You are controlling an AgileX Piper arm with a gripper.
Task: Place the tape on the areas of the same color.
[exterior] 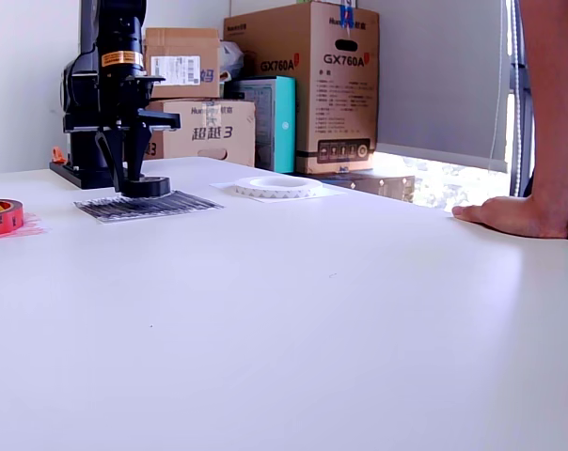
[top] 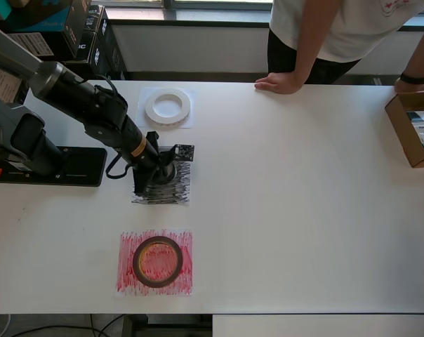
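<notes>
A small black tape roll (exterior: 148, 186) rests on the black scribbled sheet (exterior: 171, 205), at mid-left in the overhead view (top: 166, 189). My gripper (exterior: 126, 178) stands upright over it. The fingers (exterior: 110, 155) are close together at the roll's wall, on the exterior view's left side of the roll, so it looks held. In the overhead view the gripper (top: 159, 170) hides most of the roll. The wide white ring (top: 168, 107) lies on the white sheet (top: 145, 121). The dark-red roll (top: 157, 261) lies on the red scribbled sheet (top: 128, 281).
The arm's black base (top: 50, 165) is at the table's left edge in the overhead view. A person leans on the far edge with a hand (top: 276, 83) on the table. An open cardboard box (top: 412, 130) sits at the right edge. Cardboard boxes (exterior: 303, 85) stand behind the table.
</notes>
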